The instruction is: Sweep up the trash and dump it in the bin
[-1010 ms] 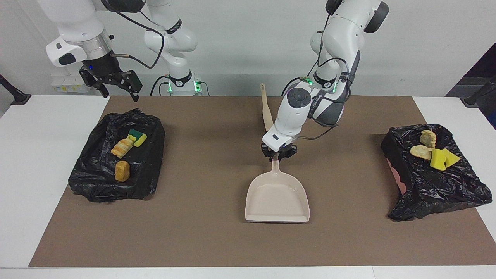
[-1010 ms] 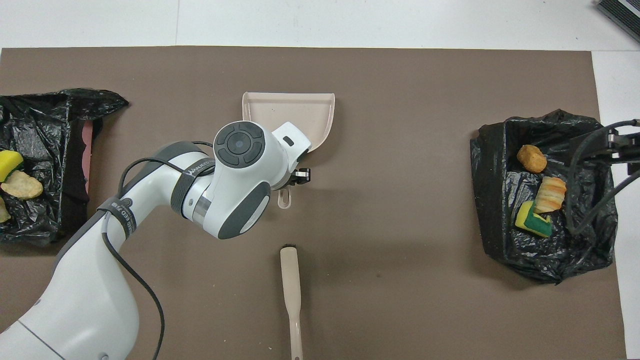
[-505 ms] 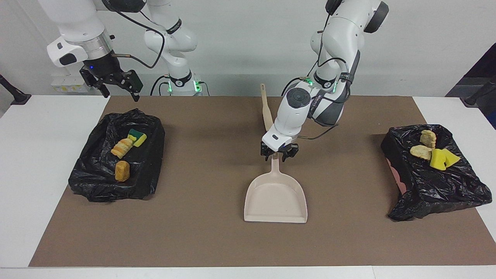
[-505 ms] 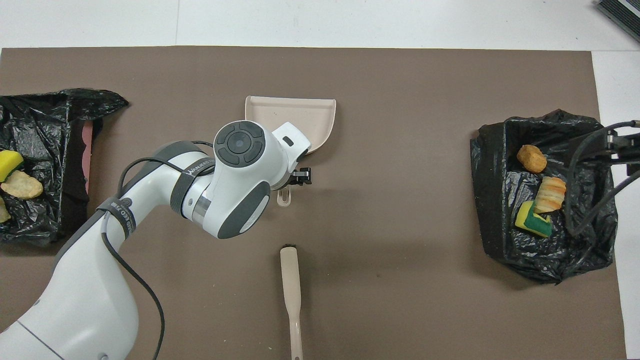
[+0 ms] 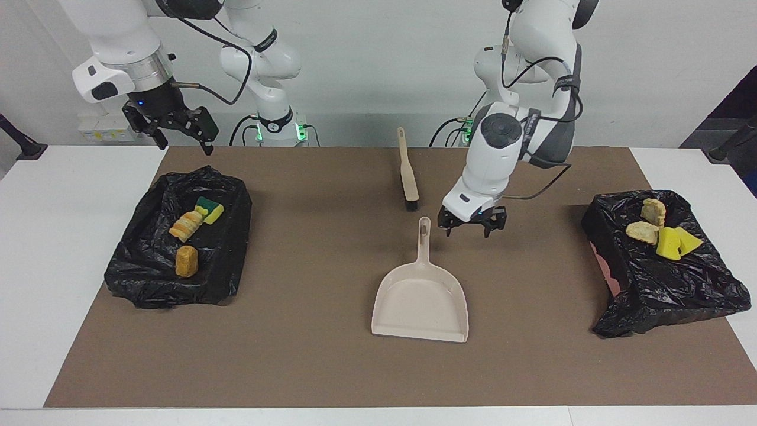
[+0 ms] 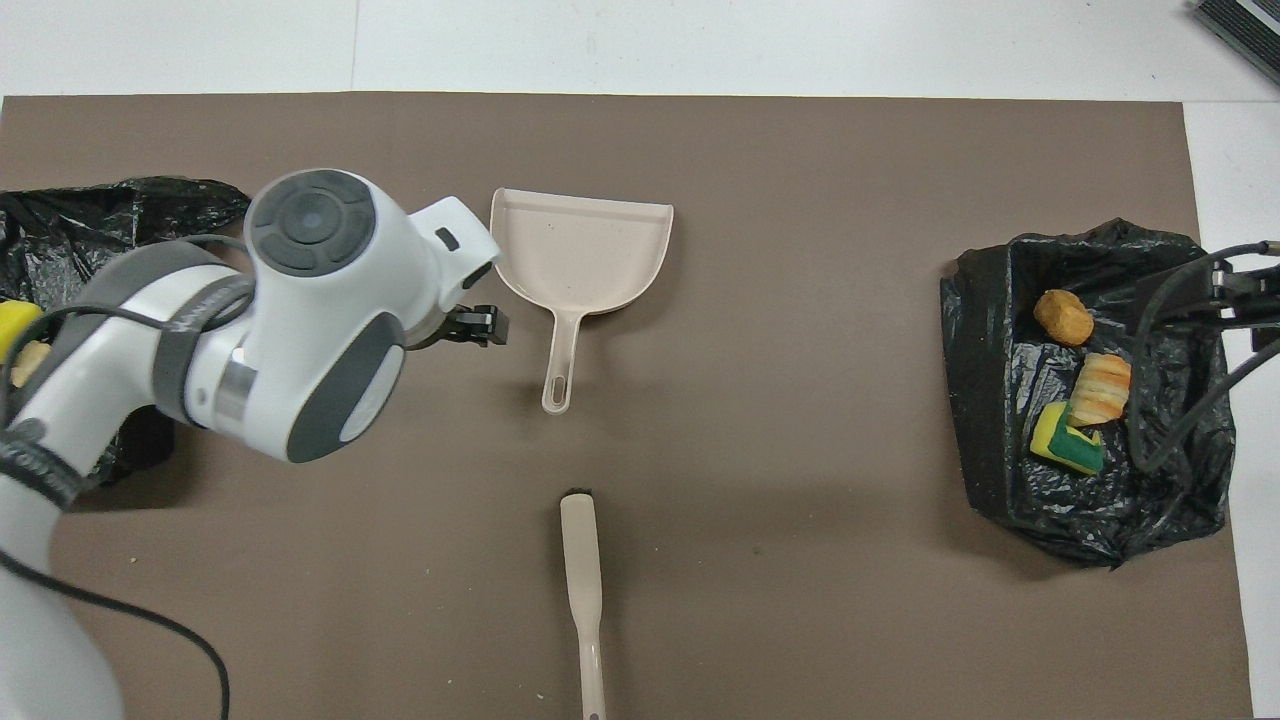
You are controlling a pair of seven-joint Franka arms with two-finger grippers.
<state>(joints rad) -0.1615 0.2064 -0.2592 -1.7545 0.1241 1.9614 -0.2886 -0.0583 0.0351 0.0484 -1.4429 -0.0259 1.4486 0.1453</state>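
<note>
I see the trash split between two black-lined bins. Three pieces, a tan lump [image 5: 186,261], a striped bread piece [image 5: 187,225] and a yellow-green sponge [image 5: 209,209], lie in the bin [image 5: 148,278] at the right arm's end. Two tan pieces [image 5: 647,222] and yellow sponge chunks [image 5: 674,243] sit in the bin [image 5: 668,296] at the left arm's end. The dustpan [image 5: 421,302] lies flat mid-mat, handle toward the robots, nothing in it. The brush [image 5: 407,171] lies nearer to the robots than the dustpan. My left gripper [image 5: 471,228] hangs released over bare mat just beside the dustpan's handle, holding nothing. My right gripper [image 5: 177,130] waits, spread and unladen, above its bin's edge.
</note>
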